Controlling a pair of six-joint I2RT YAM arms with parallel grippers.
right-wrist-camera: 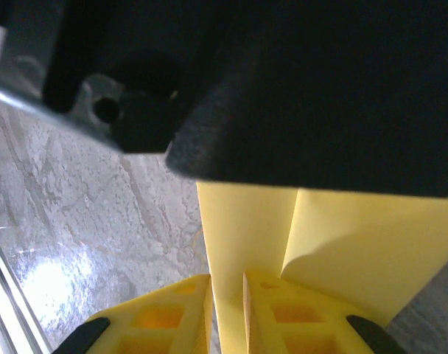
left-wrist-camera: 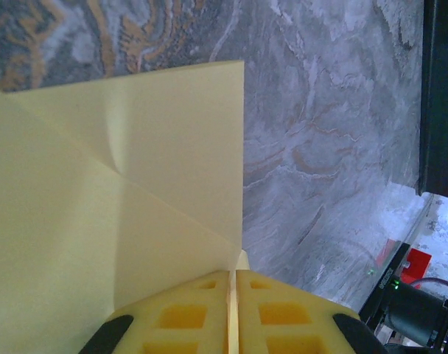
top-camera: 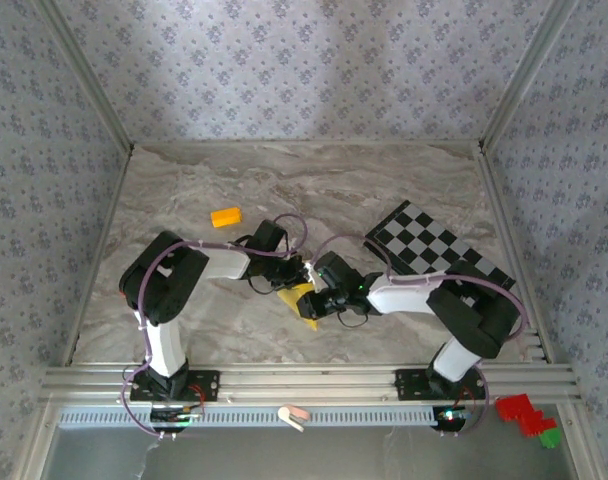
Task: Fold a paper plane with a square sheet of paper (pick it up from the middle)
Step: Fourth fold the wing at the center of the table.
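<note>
Your left gripper (left-wrist-camera: pixel 232 310) is pinched tight on the square sheet of paper (left-wrist-camera: pixel 121 206), mid-table (top-camera: pixel 184 190) between the 2 arms. The right gripper (right-wrist-camera: pixel 227 310) straddles a flap, nearly closed; whether it grips, I cannot tell. Seat it squarely before creasing.

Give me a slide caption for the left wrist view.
Left gripper pinching the creased pale-yellow paper, marbled table beyond.

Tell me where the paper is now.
In the top view, the creased yellow paper sits at the table centre, pinched in the left tool, an edge between the right tool's fingers.
</note>
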